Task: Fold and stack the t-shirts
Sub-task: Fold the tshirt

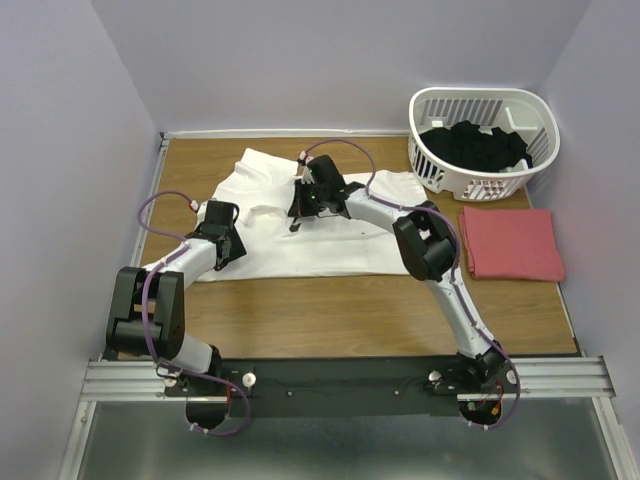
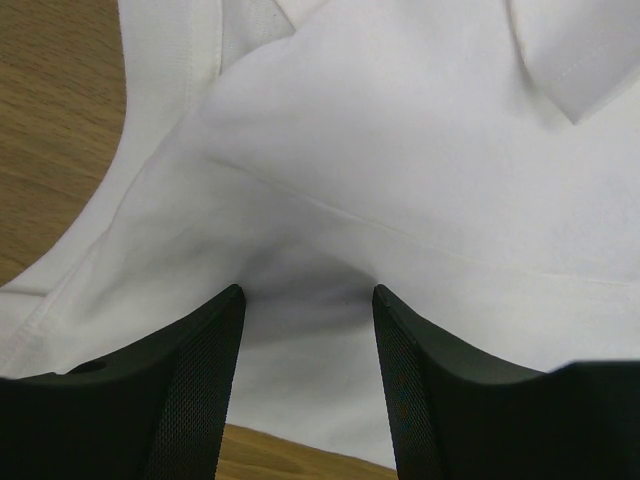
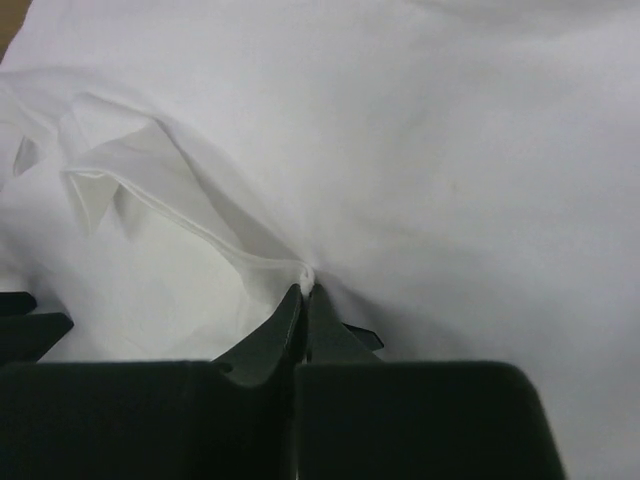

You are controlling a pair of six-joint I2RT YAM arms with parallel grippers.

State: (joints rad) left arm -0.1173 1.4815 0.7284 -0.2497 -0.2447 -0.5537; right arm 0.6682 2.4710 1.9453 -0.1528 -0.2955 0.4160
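The large white t-shirt point(image 1: 330, 245) lies spread across the middle of the wooden table point(image 1: 350, 315). My right gripper point(image 1: 298, 215) reaches over its upper middle and is shut on a small pinch of white cloth; in the right wrist view the fingertips point(image 3: 305, 290) meet on a puckered fold of the shirt point(image 3: 450, 150). My left gripper point(image 1: 228, 248) hovers over the shirt's left part, open, with only cloth point(image 2: 400, 150) seen between its fingers point(image 2: 308, 292). The salmon-red t-shirt point(image 1: 510, 243) lies folded flat at the right.
A white slatted plastic basket point(image 1: 448, 175) holding dark clothes point(image 1: 480, 145) stands at the back right corner. Bare wood point(image 2: 50, 120) shows left of the white shirt. Lilac walls close in the table on three sides.
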